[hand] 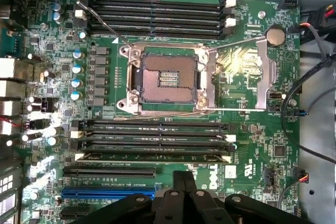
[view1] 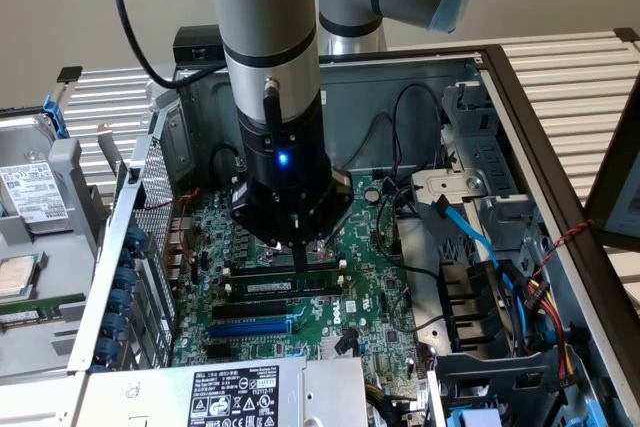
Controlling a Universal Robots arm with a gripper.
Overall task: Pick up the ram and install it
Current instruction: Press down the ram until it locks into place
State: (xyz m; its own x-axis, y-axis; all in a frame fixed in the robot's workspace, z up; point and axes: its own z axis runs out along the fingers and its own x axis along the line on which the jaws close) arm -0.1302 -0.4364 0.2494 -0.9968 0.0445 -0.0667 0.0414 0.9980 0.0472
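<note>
The ram (view1: 285, 286) is a long dark stick with a small white label. It sits on edge in one of the black memory slots on the green motherboard (view1: 375, 297), inside the open computer case. In the wrist view the ram (hand: 155, 157) lies along the slot nearest the expansion slots. My gripper (view1: 300, 259) points straight down and is shut, with nothing between its fingers. Its tip is directly over the middle of the ram. Whether it touches the stick I cannot tell. The shut black fingers (hand: 178, 182) reach up to the ram's edge in the wrist view.
The open CPU socket (hand: 163, 80) lies between two banks of black memory slots (hand: 155, 11). A blue expansion slot (view1: 250, 327) runs just in front of the ram. Blue and black cables (view1: 470, 232) and drive bays crowd the exterior view's right. A drive cage (view1: 35, 192) stands left.
</note>
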